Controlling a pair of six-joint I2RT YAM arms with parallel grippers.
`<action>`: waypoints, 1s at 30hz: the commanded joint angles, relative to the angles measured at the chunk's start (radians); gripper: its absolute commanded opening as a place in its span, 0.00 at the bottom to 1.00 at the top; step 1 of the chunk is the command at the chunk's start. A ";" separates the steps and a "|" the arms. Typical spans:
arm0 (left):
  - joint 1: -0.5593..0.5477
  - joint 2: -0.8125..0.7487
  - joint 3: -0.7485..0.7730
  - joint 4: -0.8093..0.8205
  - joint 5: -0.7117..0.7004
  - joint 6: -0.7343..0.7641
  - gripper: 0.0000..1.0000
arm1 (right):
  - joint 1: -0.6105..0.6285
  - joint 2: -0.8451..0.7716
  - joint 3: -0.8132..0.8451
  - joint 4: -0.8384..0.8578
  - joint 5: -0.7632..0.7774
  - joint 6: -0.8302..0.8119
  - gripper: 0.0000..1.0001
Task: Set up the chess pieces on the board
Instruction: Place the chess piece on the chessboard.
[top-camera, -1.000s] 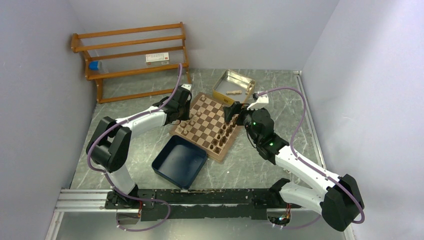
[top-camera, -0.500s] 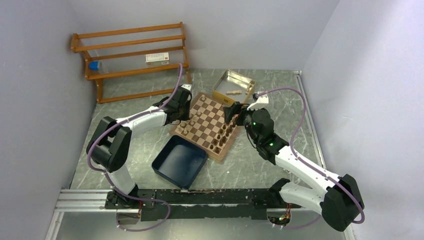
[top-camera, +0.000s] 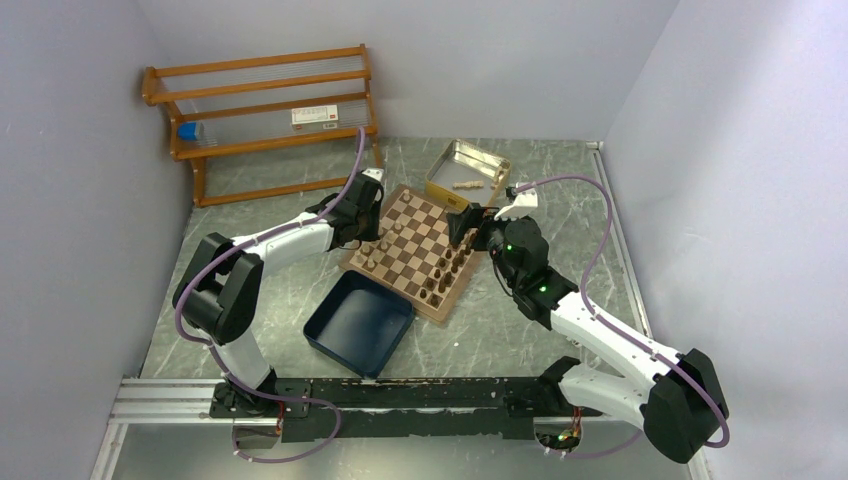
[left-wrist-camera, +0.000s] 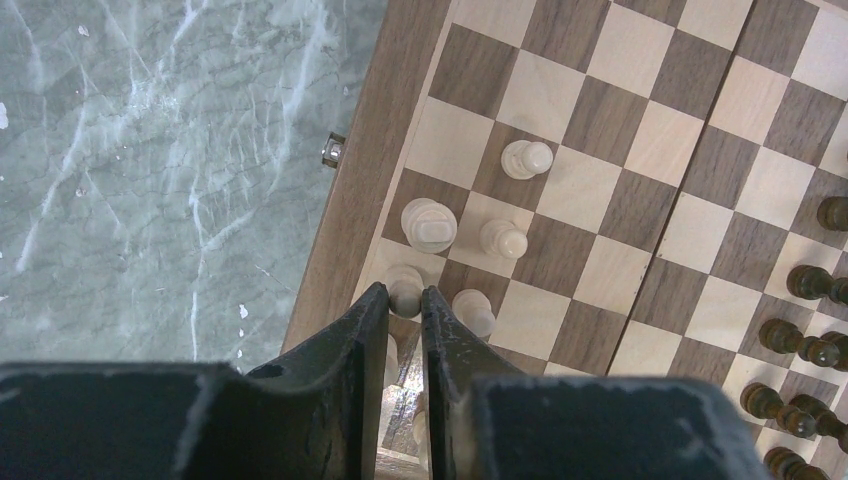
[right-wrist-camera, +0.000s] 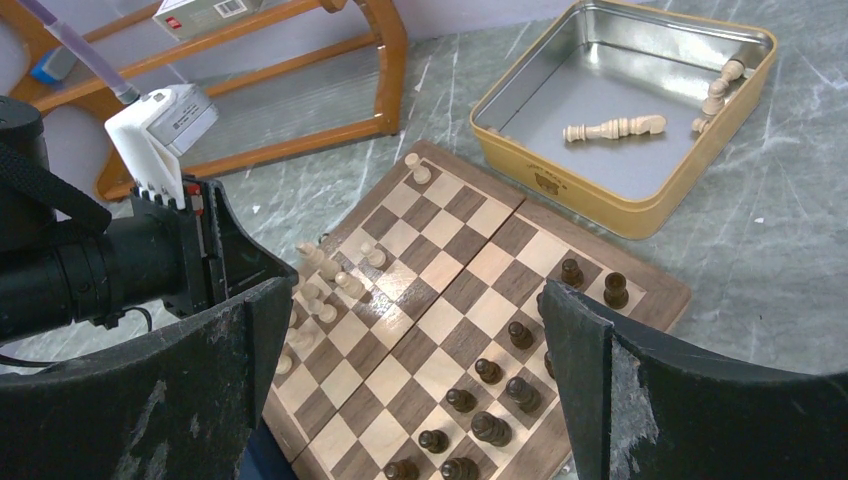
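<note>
The board (top-camera: 415, 225) lies mid-table, turned at an angle. Several light chess pieces (left-wrist-camera: 428, 225) stand near its left edge, and several dark pieces (right-wrist-camera: 490, 400) stand in rows on its right side. My left gripper (left-wrist-camera: 404, 292) is low over the board's left edge. Its jaws are a narrow gap apart, with one light piece (left-wrist-camera: 405, 283) between the tips, standing on an edge square. My right gripper (right-wrist-camera: 417, 290) hovers wide open above the board's right side with nothing between its fingers. In the top view, the left gripper (top-camera: 368, 232) and right gripper (top-camera: 462, 222) flank the board.
A shiny metal tin (right-wrist-camera: 620, 210) behind the board holds a light piece (right-wrist-camera: 614, 128) lying down and two more in its corner. A navy blue tray (top-camera: 360, 322) sits against the board's near corner. A wooden rack (top-camera: 262, 115) stands at the back left.
</note>
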 joint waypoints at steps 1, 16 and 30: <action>0.006 -0.003 0.006 0.010 -0.014 0.004 0.24 | 0.000 -0.013 -0.012 0.030 0.014 -0.001 1.00; 0.005 -0.031 0.018 -0.011 -0.013 0.006 0.26 | -0.001 -0.006 -0.009 0.034 0.003 0.001 1.00; 0.005 -0.166 0.098 -0.091 0.031 0.011 0.39 | -0.001 0.028 0.047 -0.037 -0.094 0.009 1.00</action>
